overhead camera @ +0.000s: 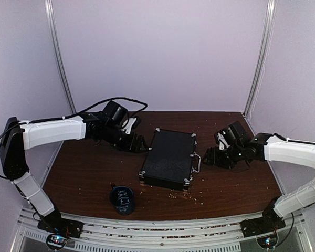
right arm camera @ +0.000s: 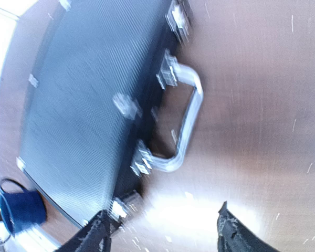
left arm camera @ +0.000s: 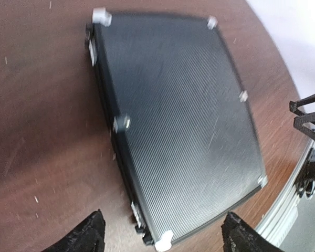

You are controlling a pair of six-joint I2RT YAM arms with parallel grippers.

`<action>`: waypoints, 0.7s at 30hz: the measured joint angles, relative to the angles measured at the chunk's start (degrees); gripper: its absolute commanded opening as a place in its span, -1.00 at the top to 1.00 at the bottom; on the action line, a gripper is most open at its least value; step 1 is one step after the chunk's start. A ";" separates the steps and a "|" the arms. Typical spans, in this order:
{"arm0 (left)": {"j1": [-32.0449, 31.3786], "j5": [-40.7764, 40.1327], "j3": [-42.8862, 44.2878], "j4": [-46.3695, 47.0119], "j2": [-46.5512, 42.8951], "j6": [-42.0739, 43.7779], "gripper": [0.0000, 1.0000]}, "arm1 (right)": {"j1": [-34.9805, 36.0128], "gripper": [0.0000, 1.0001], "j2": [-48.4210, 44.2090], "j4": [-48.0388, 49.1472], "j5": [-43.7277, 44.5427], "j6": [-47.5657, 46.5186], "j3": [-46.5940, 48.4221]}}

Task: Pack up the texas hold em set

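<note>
The black case [overhead camera: 169, 157] with silver corners lies shut and flat in the middle of the brown table. Its metal handle [overhead camera: 198, 161] faces right. My left gripper [overhead camera: 140, 143] is open and empty, just left of the case's far left edge. In the left wrist view the case [left arm camera: 178, 121] fills the frame between my fingertips [left arm camera: 89, 236]. My right gripper [overhead camera: 210, 156] is open and empty, just right of the handle. The right wrist view shows the case [right arm camera: 89, 100] and the handle [right arm camera: 186, 121] ahead of the gripper [right arm camera: 163, 233]. No chips, cards or dealer buttons are in view.
A dark round cup [overhead camera: 122, 198] with white scribbles stands near the front edge, left of the case; it also shows in the right wrist view [right arm camera: 21, 207]. Small crumbs [overhead camera: 185, 197] lie on the table in front of the case. Walls enclose the table.
</note>
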 measured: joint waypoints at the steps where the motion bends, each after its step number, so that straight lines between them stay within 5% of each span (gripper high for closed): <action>1: 0.20 -0.48 1.81 0.04 0.39 0.02 -0.61 | 0.00 -0.53 0.39 -0.24 1.07 -1.25 2.23; 9: 8.48 1.05 7.41 5.44 5.44 0.02 -0.62 | -1.55 -0.71 9.86 5.20 7.39 -6.78 15.89; 15: 27.50 1.99 -4.94 15.10 3.02 -0.63 -0.63 | -11.39 -0.72 12.44 8.92 8.33 -9.05 13.07; 21: 45.83 -3.04 -22.25 22.36 -7.78 -0.35 -0.66 | -29.62 -0.71 5.01 16.11 10.60 -11.82 1.84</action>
